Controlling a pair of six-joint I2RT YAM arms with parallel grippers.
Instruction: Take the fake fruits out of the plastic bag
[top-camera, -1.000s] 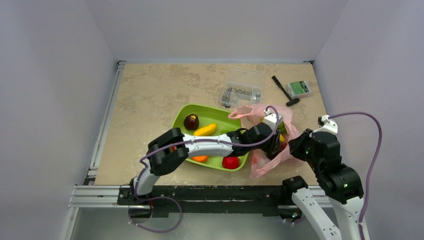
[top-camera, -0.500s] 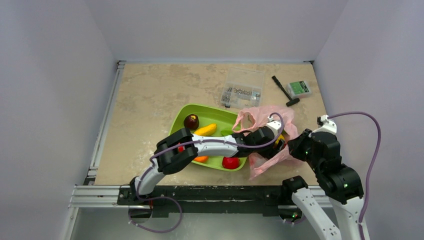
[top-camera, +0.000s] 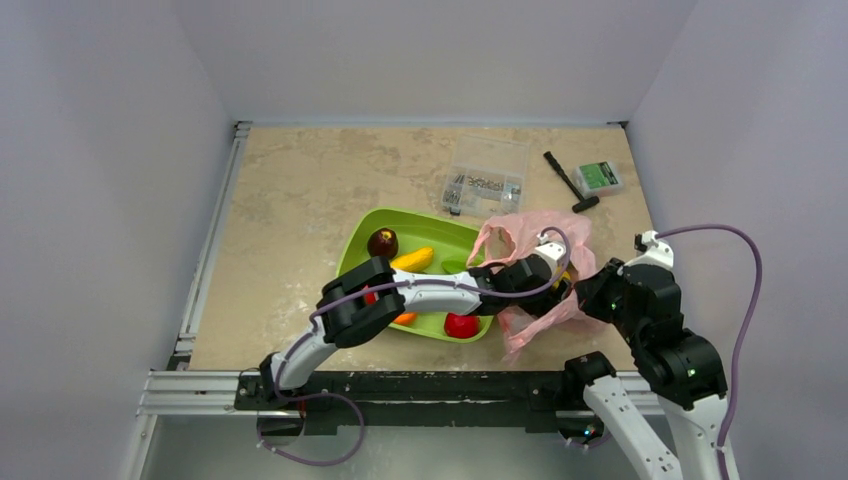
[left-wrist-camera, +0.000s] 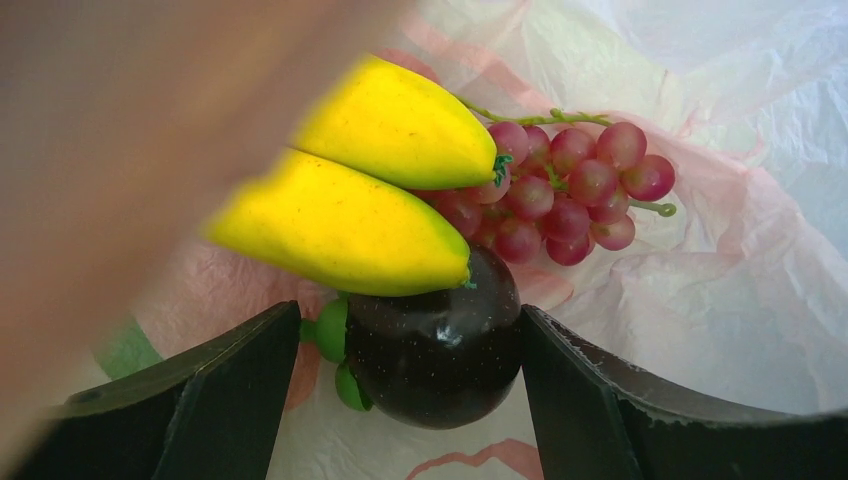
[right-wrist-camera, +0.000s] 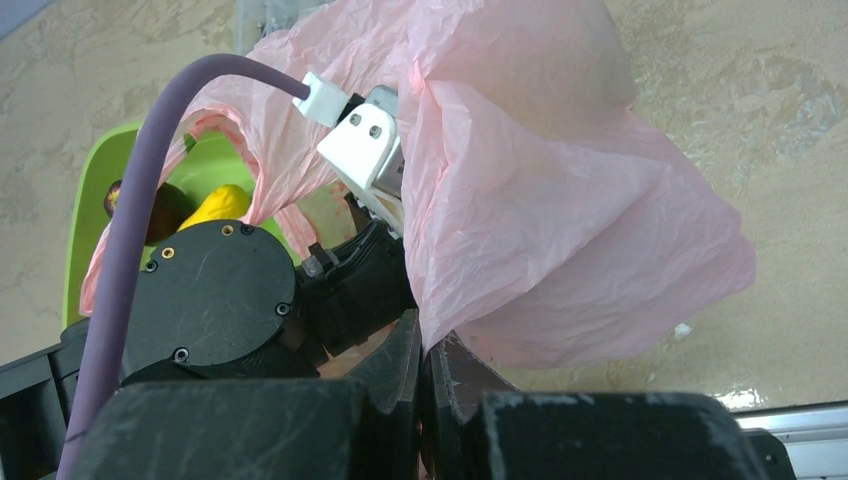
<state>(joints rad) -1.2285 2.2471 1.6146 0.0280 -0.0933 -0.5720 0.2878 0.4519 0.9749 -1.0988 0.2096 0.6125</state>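
Note:
The pink plastic bag (top-camera: 520, 235) lies right of the green tray (top-camera: 365, 225). My left gripper (top-camera: 553, 275) is inside its mouth. In the left wrist view the left gripper (left-wrist-camera: 408, 312) is open, its jaws either side of a dark purple round fruit (left-wrist-camera: 435, 350) with green leaves. Two yellow banana pieces (left-wrist-camera: 350, 230) lie just beyond it, and the red grape bunch (left-wrist-camera: 570, 190) behind them. No lime-green fruit shows. My right gripper (right-wrist-camera: 428, 335) is shut on the bag's (right-wrist-camera: 560, 200) lower edge, at the bag's right side in the top view (top-camera: 590, 295).
The tray holds a dark red round fruit (top-camera: 382, 242), a short yellow fruit (top-camera: 411, 260), an orange one (top-camera: 400, 318) and a red one (top-camera: 461, 325). A clear parts box (top-camera: 487, 175), a black tool (top-camera: 570, 182) and a small green box (top-camera: 600, 177) lie at the back.
My left arm has reached further down and its gripper has gone deeper into the bag. The bag's film lies around the left gripper. The right arm has stayed put.

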